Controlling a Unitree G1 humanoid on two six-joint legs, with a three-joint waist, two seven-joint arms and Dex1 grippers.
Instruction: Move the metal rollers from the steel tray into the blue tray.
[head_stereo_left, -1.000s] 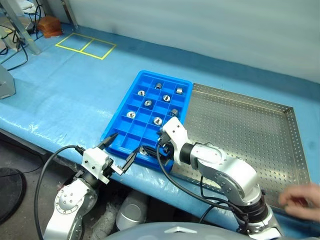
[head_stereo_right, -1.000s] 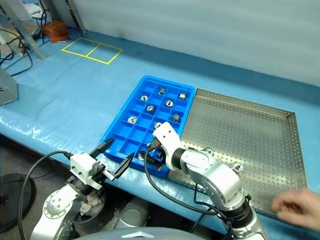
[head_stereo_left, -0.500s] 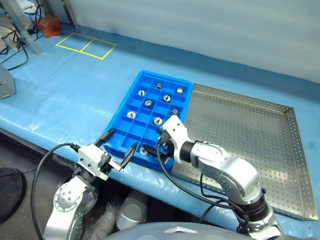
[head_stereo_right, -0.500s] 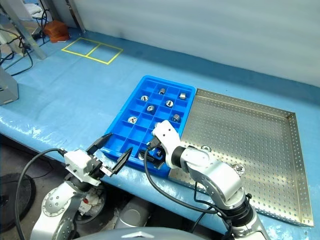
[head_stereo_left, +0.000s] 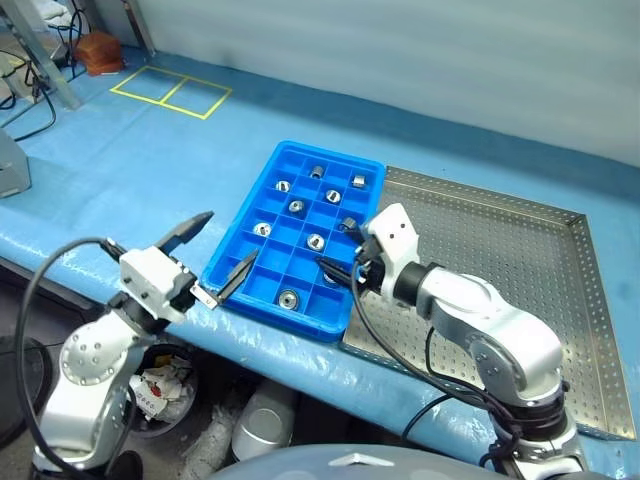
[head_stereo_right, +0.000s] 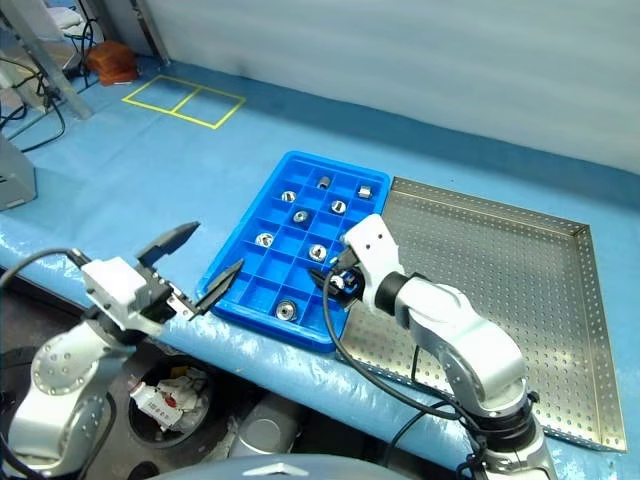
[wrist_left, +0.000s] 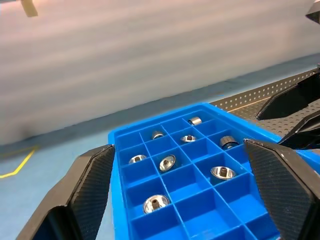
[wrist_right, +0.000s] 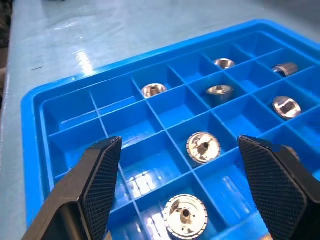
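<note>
The blue tray (head_stereo_left: 262, 262) lies on the blue-covered table with the steel tray (head_stereo_left: 520, 250) against its right side. Several metal rollers sit singly in its compartments, one (head_stereo_left: 289, 298) in the near row and one (wrist_right: 203, 146) further in. My right gripper (head_stereo_left: 338, 247) hovers open over the blue tray's near right part, with nothing between its fingers (wrist_right: 100, 175). At the tray's near left edge my left gripper (head_stereo_left: 231, 235) is raised and open, also empty. My right arm covers the steel tray's near left part.
A yellow tape rectangle (head_stereo_left: 172, 92) marks the table cover at the far left. Beside it stands a brown object (head_stereo_left: 100, 50). Cables and a metal frame (head_stereo_left: 40, 60) are at the far left edge. The table's near edge runs just below the blue tray.
Both arms have risen. My right gripper has drawn back to the right, off the roller in the near row. My left gripper has moved up and left. A person's hand at the steel tray's corner is gone.
</note>
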